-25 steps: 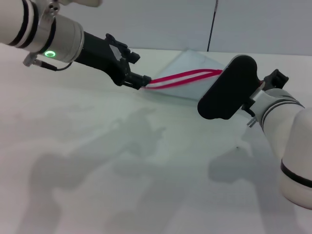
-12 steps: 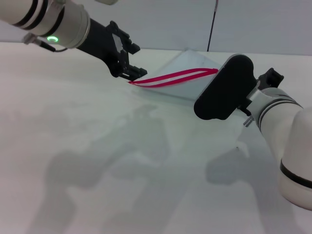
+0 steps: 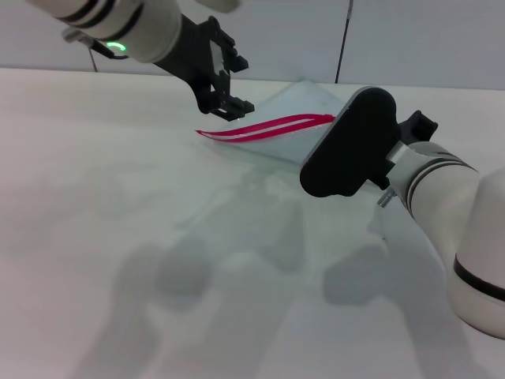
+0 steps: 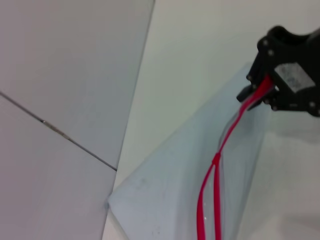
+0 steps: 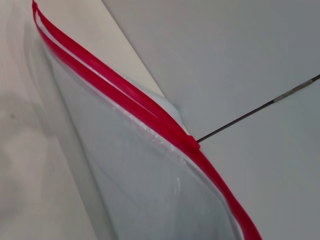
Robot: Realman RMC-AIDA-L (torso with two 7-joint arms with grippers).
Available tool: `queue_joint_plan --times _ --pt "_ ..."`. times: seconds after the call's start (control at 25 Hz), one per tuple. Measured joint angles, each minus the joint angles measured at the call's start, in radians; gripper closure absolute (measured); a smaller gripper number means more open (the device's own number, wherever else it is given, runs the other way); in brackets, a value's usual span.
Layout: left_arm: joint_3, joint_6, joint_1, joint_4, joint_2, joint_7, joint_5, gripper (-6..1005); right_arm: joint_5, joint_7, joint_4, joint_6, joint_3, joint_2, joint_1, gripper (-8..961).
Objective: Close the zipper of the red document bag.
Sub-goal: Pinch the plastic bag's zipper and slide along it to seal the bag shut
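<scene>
The red document bag is a pale translucent pouch held up over the white table at the far middle. Its zipper runs along the near edge as two red strips, parted on the left and joined toward the right. In the left wrist view my right gripper is shut on the zipper's right end; in the head view its black wrist block hides the fingers. My left gripper hangs open above the zipper's free left end, apart from it. The right wrist view shows the strips close up.
A grey wall with a dark vertical seam rises just behind the bag. The white table stretches toward me, with only the arms' shadows on it.
My left gripper has let go of the zipper's left end and risen above it. The right arm and the bag have shifted a little to the left.
</scene>
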Motion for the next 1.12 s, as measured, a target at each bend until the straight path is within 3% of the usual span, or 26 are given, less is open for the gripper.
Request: queue_joint_plan --times 0.2,1.12 --pt "0.041 0.005 -0.009 0.002 -0.013 0.018 0.037 388 0.001 -0.010 -0.015 0.002 0.000 0.000 0.001 902" --pt "0.056 0.047 0.030 0.045 -0.016 0.070 0.042 394 -0.014 -0.133 -0.225 0.015 0.027 -0.003 -0.082 902"
